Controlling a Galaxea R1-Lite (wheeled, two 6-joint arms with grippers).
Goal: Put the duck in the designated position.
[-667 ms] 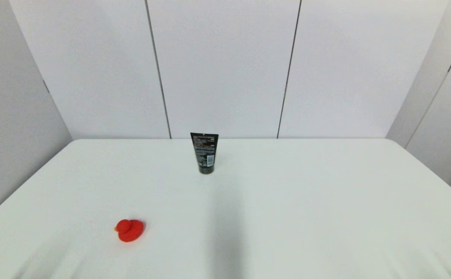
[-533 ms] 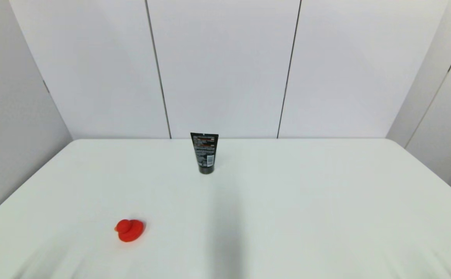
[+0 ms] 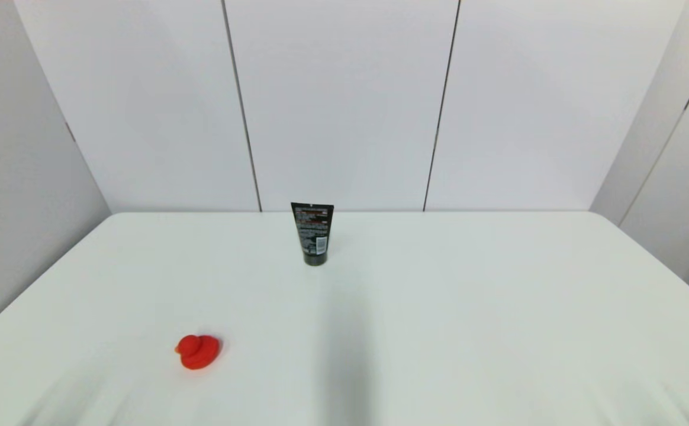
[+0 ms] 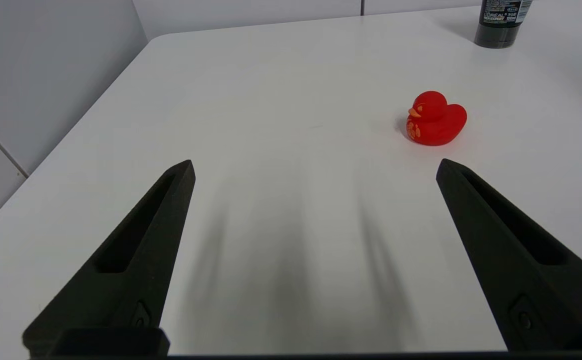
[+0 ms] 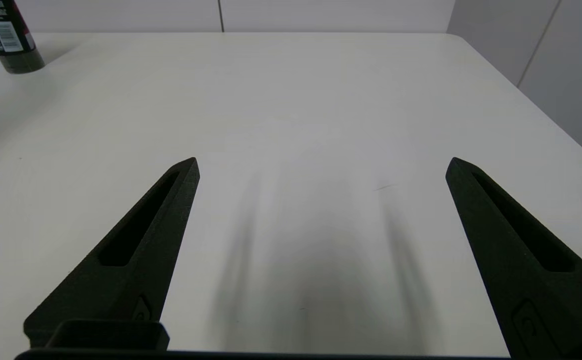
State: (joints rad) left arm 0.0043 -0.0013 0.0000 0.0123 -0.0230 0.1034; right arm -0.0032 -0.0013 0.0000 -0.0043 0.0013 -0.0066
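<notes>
Left tool (image 4: 313,167) spread wide, empty; right tool (image 5: 321,165) likewise, idle. Duck (image 3: 198,351) sits lower left on the worktop (image 3: 469,307), ungrasped. Judged step: approach. Next: straddle duck, close.

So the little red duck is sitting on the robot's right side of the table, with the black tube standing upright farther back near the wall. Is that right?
Not quite. The duck sits on the robot's left side of the table, as the head view shows; the left wrist view also has it just ahead of the open left gripper. The rest holds: the black tube stands upright farther back near the wall.
</notes>
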